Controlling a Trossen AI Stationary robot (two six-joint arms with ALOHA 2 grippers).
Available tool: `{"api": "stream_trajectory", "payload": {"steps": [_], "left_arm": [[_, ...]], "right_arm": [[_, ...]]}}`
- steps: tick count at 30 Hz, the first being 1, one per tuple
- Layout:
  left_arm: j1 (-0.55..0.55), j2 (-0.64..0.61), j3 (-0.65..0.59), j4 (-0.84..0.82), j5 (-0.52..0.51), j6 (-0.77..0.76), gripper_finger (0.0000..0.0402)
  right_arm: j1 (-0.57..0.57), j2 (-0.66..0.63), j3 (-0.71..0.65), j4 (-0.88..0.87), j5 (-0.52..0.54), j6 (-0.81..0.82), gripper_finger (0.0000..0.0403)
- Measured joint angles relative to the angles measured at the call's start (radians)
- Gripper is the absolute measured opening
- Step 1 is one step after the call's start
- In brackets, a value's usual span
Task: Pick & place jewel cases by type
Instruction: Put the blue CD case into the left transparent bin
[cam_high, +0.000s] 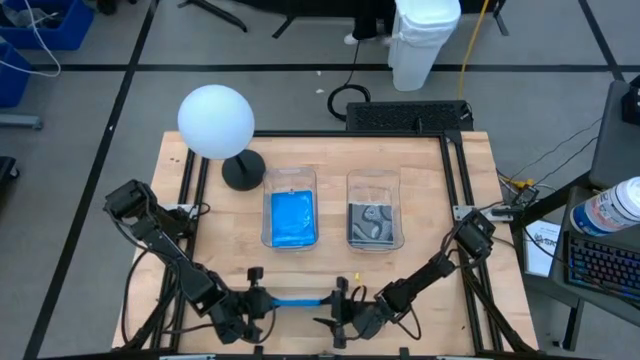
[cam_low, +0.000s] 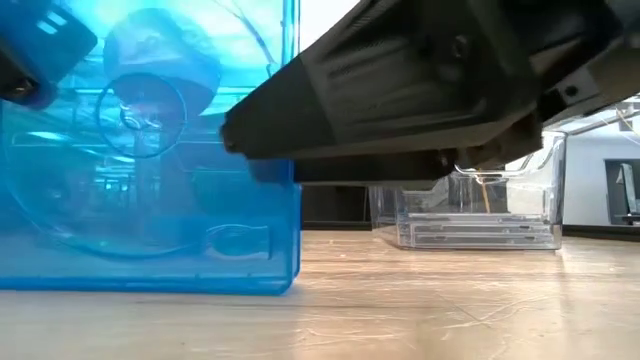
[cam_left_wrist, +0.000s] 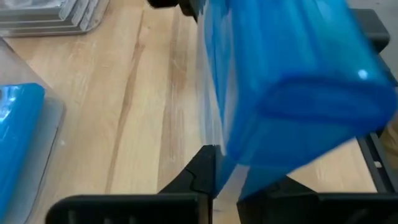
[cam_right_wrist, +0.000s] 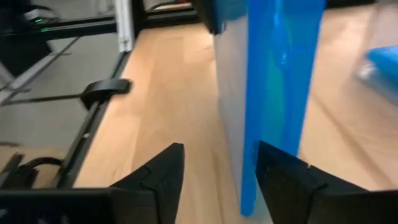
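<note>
Gripping the thin bright blue plastic jewel case (cam_high: 298, 300) at lower centre, our left tool (cam_high: 256, 297) clamps it; right tool (cam_high: 340, 303), fingers apart, releases. One-sided hold could tip it onto the wooden tabletop (cam_high: 420, 180).

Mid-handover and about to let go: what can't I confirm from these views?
- High view: the blue case shows edge-on only; whether it touches the table is unclear.
- Low view: the picture's edge cuts off the left gripper.
- Left wrist view: the case covers part of the left gripper's fingers.
- Stack counts in both bins: too small.
</note>
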Motion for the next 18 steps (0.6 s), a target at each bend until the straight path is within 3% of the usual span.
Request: {"api": "stream_trajectory", "payload": {"steps": [11, 18], "left_arm": [[0.000, -0.001, 0.001, -0.026, 0.014, 0.012, 0.0064], [0.000, -0.001, 0.000, -0.013, 0.018, 0.054, 0.0038]], "right_arm": [[0.096, -0.049, 0.000, -0.067, 0.353, -0.062, 0.0191], [0.050, -0.049, 0.000, -0.047, 0.293, -0.081, 0.0203]]}}
